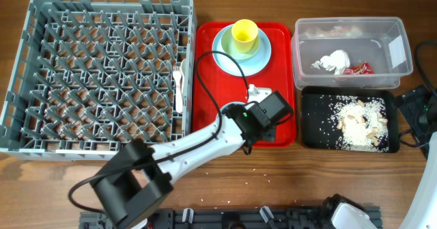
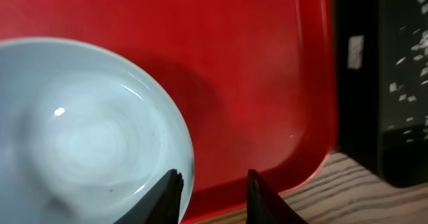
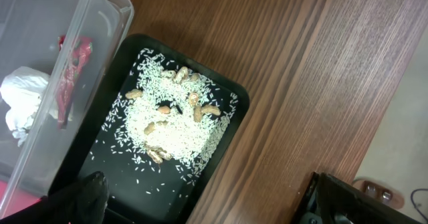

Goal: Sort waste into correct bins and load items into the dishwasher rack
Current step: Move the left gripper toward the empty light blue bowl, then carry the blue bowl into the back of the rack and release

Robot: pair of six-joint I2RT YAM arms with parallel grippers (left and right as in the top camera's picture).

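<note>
My left gripper [image 1: 263, 104] is low over the front right of the flat red serving tray [image 1: 208, 119]. In the left wrist view its fingers [image 2: 212, 187] are open and straddle the rim of a pale blue bowl [image 2: 87, 130], one finger inside and one outside. The arm hides this bowl from overhead. A yellow cup [image 1: 244, 35] sits in a pale green bowl on a pale blue plate [image 1: 222, 51]. White cutlery [image 1: 179, 85] lies in the grey rack [image 1: 102, 72]. The napkin [image 1: 333, 61] and red wrapper [image 1: 358, 69] lie in the clear tub [image 1: 396, 68]. My right gripper [image 3: 207, 197] is open and empty.
The black tray [image 1: 311, 130] holds rice and peanut scraps [image 1: 358, 123], also in the right wrist view [image 3: 170, 124]. The right arm [image 1: 418, 106] is at the table's right edge beside this tray. Cables run near it. Bare wood lies at the front.
</note>
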